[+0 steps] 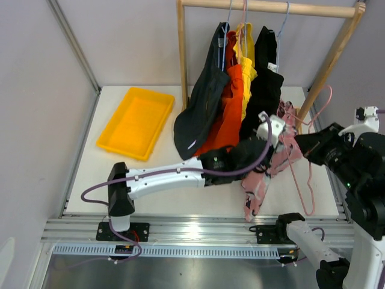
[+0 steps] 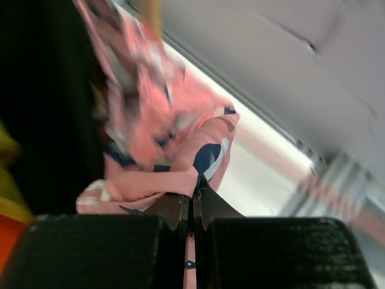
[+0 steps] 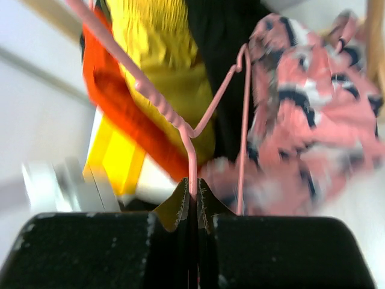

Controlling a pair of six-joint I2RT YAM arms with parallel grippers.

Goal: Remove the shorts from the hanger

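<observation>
Closest to me, the left gripper [image 2: 194,208] has its fingers pressed together on a fold of the pink shorts [image 2: 162,120]. The right gripper [image 3: 194,201] is pinching the thin wire of the pink hanger [image 3: 191,159]. These shorts are bunched between both grippers, at about 4 o'clock on the table [image 1: 198,201]. I cannot tell if the cloth is on the wire. The yellow tray [image 1: 135,123] lies at 10 o'clock. At 12 o'clock, the wooden rack [image 1: 271,7] carries the dark grey shorts [image 1: 195,114], orange-red shorts [image 1: 227,111], yellow shorts [image 1: 246,60] and black shorts [image 1: 263,96], all on hangers.
</observation>
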